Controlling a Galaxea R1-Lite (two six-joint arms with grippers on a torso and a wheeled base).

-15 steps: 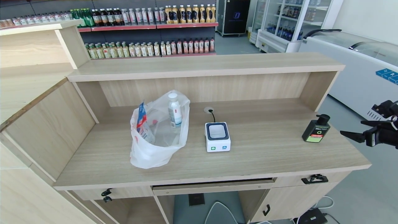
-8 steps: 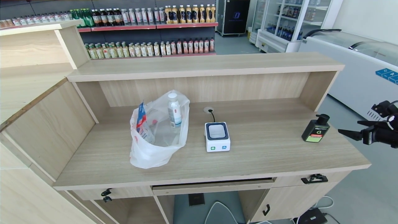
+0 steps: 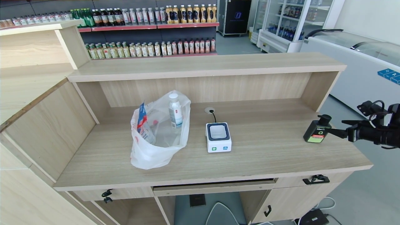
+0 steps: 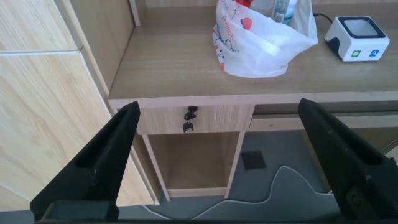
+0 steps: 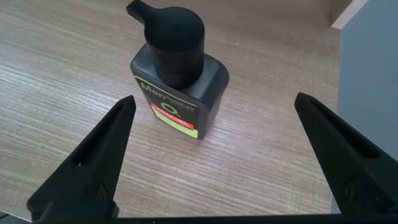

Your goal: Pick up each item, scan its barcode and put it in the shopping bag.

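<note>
A black pump bottle with a green and red label stands upright near the counter's right end. My right gripper is open just to its right, one fingertip almost at the bottle. In the right wrist view the bottle stands ahead, between the spread fingers and apart from them. A white barcode scanner sits mid-counter. The translucent shopping bag to its left holds a white bottle and a snack packet. My left gripper hangs open, high before the counter's left front, facing the bag.
The wooden counter has a raised back shelf and side walls. The scanner's cable runs to a hole behind it. Drawers with keys sit under the front edge. Free surface lies between scanner and pump bottle.
My right gripper has moved left over the counter's right end, closing in on the pump bottle. The bottle, bag and scanner have not moved.
</note>
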